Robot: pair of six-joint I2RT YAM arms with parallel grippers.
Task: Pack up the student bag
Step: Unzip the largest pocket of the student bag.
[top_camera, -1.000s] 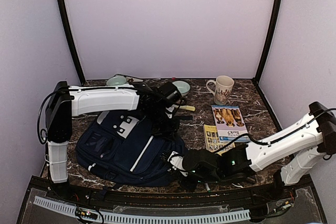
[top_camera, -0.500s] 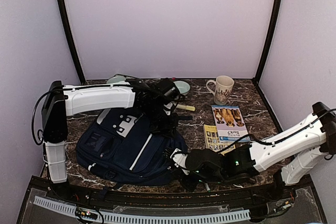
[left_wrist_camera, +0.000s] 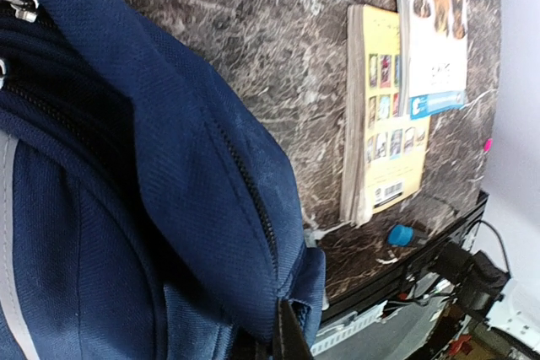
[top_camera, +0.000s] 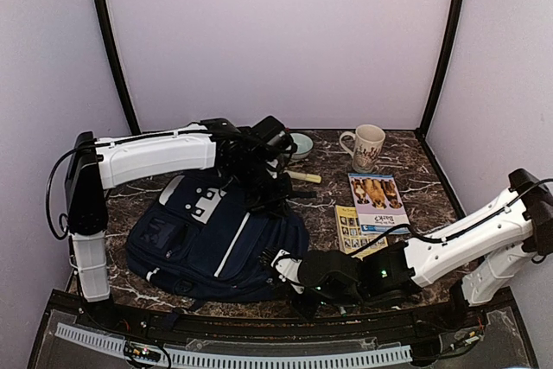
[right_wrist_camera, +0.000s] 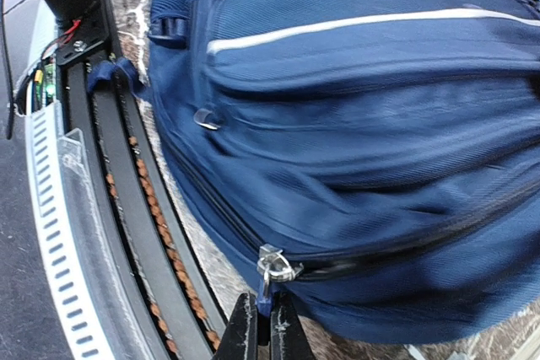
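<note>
Your student bag (top_camera: 216,235) lies flat at 8 o'clock on the bench (top_camera: 415,162). It is navy with thin white stripes and a white square patch (top_camera: 206,206), and its contents are hidden. Your left hand (top_camera: 264,198) is pinched tight on its fabric edge. Your right hand (right_wrist_camera: 262,319) is clamped narrow on the zip pull (right_wrist_camera: 272,265). The mug (top_camera: 366,146) stands at 1 o'clock, interior unseen. Print on the dog booklet (top_camera: 378,200) and yellow booklet (top_camera: 350,226) is too small to read.

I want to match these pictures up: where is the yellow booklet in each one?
Top view: yellow booklet, right of centre, right of the student bag.
Left wrist: booklet upper right, bag left.
Right wrist: not in it; bag fills view.
Shared landmark: the student bag.
</note>
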